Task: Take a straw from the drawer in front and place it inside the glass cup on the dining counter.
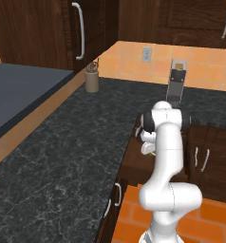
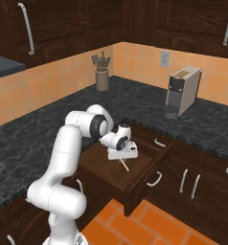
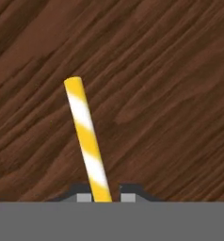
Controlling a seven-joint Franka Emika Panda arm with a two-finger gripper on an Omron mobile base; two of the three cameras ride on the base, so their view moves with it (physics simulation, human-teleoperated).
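Claw pinched on the straw in the open drawer

In the hand view the claw has its tips drawn together on the near end of the yellow-and-white straw, which lies flat on the wooden floor of the drawer; in the right base view the straw pokes out below the hand. It looks very light, thin and stiff but easy to crush or let swivel, so I judge that a gentle hold nearer its middle would steady it better than this end grip.
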